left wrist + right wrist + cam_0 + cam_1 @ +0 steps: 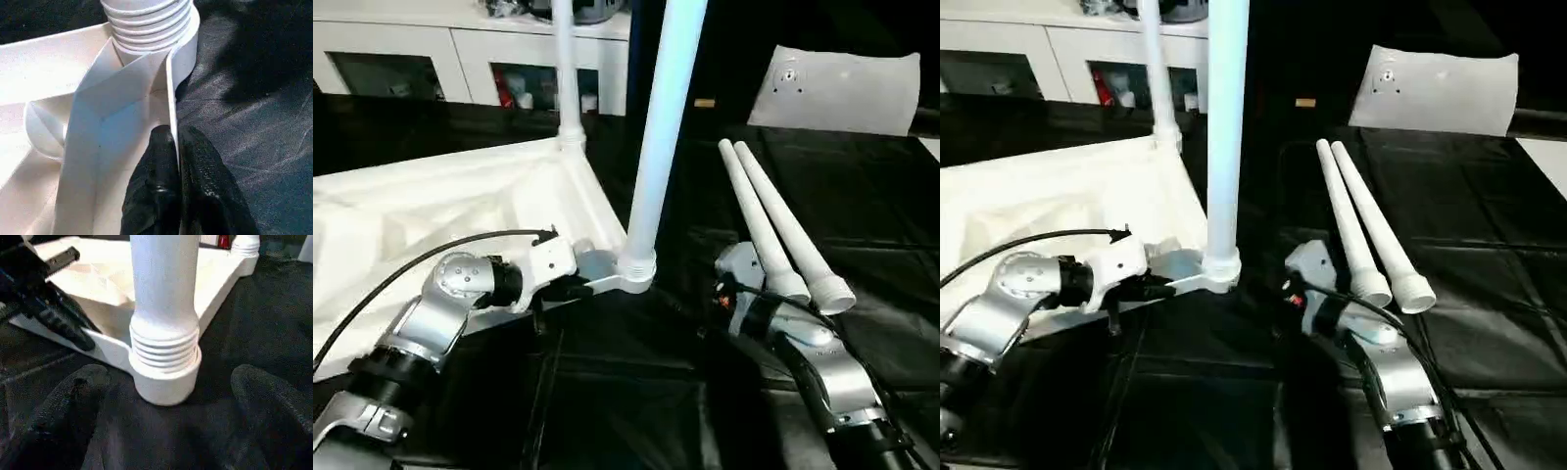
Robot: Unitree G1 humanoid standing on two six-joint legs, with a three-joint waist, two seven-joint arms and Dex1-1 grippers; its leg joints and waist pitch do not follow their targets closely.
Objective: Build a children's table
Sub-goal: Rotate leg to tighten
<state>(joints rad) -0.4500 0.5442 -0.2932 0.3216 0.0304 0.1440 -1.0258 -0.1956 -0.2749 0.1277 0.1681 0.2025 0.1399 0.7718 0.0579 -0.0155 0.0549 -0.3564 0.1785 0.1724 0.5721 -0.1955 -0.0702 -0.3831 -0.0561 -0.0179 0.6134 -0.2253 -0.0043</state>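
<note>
Lying upside down on the black-covered bench (pixel 862 196): one white plastic square table top (pixel 431 206), ribbed underside up, occupying the left half of the work area, with round sockets at the corners.

Fitted items: two long tapered round white legs standing upright in sockets. The near leg (pixel 656 147) sits in the near corner socket (pixel 165 377), its ribbed collar seated down to the socket rim as far as the right wrist view shows. The far leg (pixel 565 69) rises from the far corner socket, near the white cabinet with shelves (pixel 460 54).

Loose items: two more white tapered legs (pixel 773 220) lying side by side on the bench, touching each other, well apart from the top, wide ends toward the robot.

Progress, by judgement: about half done. Two legs appear installed; two sockets remain to be filled, then the table needs turning upright.

Left hand (pixel 178 186): black fingers pressed together, pinching the thin rim wall of the table top just beside the near socket.

Right hand (pixel 166 431): fingers spread wide either side of the near leg's base, touching nothing, close in front of the socket.
</note>
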